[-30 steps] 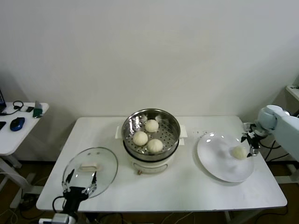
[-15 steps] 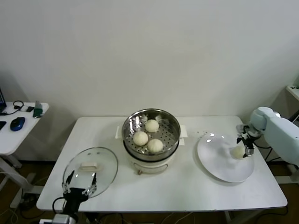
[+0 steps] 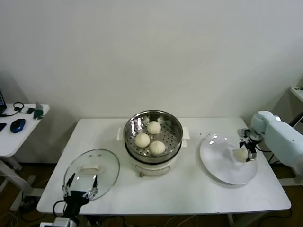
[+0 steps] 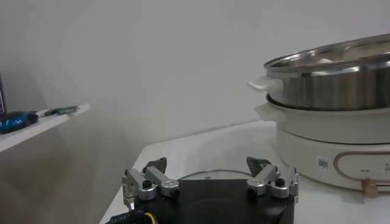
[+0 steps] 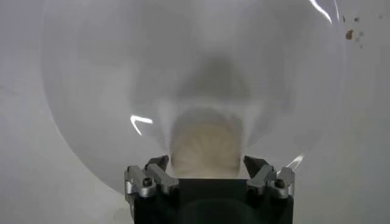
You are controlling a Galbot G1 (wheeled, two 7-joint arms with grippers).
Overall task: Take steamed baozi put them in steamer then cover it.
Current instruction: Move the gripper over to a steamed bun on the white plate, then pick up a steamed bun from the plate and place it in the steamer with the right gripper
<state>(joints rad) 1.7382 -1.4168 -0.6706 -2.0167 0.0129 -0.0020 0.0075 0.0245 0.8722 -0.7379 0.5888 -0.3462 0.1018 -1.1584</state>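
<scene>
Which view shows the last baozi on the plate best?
The right wrist view: the baozi fills the gap between the open right tool. The head view shows it small; the left wrist view misses it.

Three baozi (image 3: 149, 138) in the central steamer (image 3: 153, 142); lid (image 3: 91, 173) left, plate (image 3: 222, 166) right.

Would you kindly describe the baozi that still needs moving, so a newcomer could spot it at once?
Find the white table, then the flat white plate at its right end. The lone baozi lies there, between the right gripper's open jaws; the other three buns sit in the steel steamer.
</scene>
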